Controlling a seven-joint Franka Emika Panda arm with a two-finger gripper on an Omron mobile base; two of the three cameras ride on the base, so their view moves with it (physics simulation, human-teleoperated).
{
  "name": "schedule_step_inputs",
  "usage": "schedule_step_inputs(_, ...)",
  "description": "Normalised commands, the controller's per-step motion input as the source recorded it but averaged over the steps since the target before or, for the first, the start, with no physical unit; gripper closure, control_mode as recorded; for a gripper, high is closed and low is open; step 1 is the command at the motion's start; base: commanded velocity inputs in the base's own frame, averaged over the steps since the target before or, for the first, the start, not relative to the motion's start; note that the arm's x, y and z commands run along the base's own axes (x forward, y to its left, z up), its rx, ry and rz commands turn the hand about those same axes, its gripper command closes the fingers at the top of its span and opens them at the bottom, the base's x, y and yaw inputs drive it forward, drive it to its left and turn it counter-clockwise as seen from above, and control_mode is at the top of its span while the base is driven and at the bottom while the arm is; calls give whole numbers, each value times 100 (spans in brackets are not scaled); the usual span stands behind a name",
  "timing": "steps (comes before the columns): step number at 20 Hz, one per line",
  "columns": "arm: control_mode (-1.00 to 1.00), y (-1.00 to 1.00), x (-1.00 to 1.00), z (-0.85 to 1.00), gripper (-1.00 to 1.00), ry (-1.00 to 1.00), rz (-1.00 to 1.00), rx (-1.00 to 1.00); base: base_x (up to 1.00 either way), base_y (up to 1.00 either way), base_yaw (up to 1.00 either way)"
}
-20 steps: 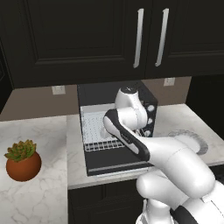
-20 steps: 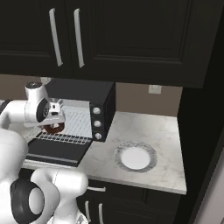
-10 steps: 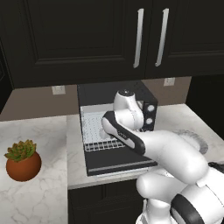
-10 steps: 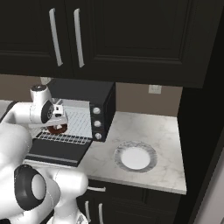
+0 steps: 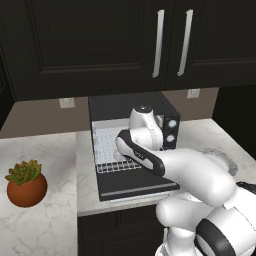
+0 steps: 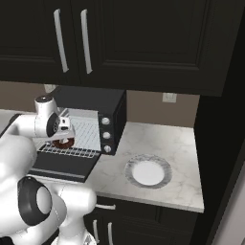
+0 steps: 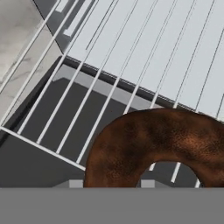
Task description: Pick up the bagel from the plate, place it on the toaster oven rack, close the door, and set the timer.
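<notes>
Hovering left of centre in the right base view, the two-finger gripper (image 6: 63, 139) has eased forward over the silver wire toaster oven rack (image 6: 81, 143), clamped on the dark brown ring bagel (image 6: 63, 142). Release comes next; the round white plate (image 6: 148, 172) sits bare, the black door (image 6: 62, 165) down.

surface: marble counter (image 6: 158, 143) | on it: black toaster oven (image 6: 103, 112) at 9 o'clock, white plate (image 6: 147, 172) at 6 o'clock, potted plant (image 5: 26, 184)
</notes>
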Motion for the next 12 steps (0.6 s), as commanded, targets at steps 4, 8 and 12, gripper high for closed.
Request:
schedule_step_inputs(4,-100,0,6,-14,100,0,0,0,0,0,0)
schedule_step_inputs(8,-100,0,11,-4,100,0,0,0,0,0,0)
schedule_step_inputs(12,-100,6,3,0,-100,0,0,0,0,0,0)
